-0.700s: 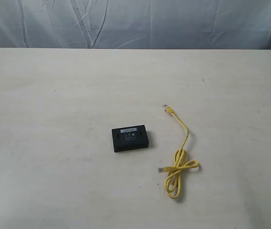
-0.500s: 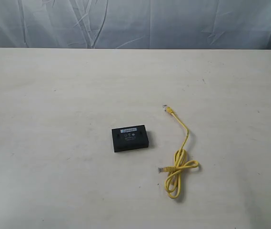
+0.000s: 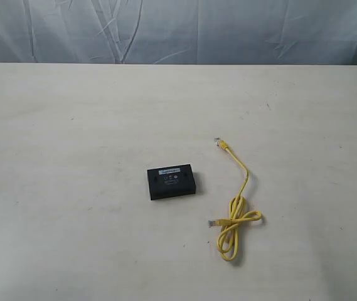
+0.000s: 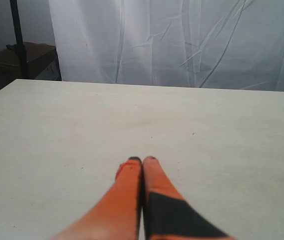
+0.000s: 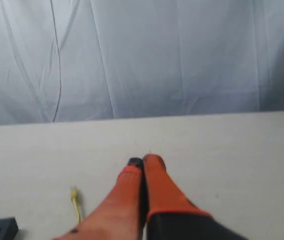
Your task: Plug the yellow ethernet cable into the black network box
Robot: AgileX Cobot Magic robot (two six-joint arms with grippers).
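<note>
Exterior view: the yellow ethernet cable (image 3: pixel 235 204) lay loose and partly looped on the pale desk (image 3: pixel 71 125), to the right of the black network box (image 3: pixel 172 182) and apart from it.
Cable ends: the far plug (image 3: pixel 218 141) pointed toward the back of the desk. The near plug (image 3: pixel 214 223) lay beside the loop, turned toward the box's side but well short of touching it.
Box: it sat flat near the middle of the desk with its white label strip (image 3: pixel 169 170) facing up. Nothing was plugged in, and no port could be made out from this angle.
Left end effector (image 4: pixel 142 160): its orange fingers were pressed together, clenched on nothing, above bare desk. Neither cable nor box appeared in the left wrist view.
Right end effector (image 5: pixel 142 161): it was likewise clenched and empty, fingers tip to tip. In the right wrist view, one yellow cable end and a corner of the box showed at the edge of the picture.
Arms: neither reached into the exterior view.
Progress: the task appeared to be at its very start, with the cable ungrasped and the box unsteadied.
Left to do: by this evidence, everything. An end effector would have to open, take the cable near a plug, line the plug up with a port and press it home, probably while the other steadied the box.
</note>
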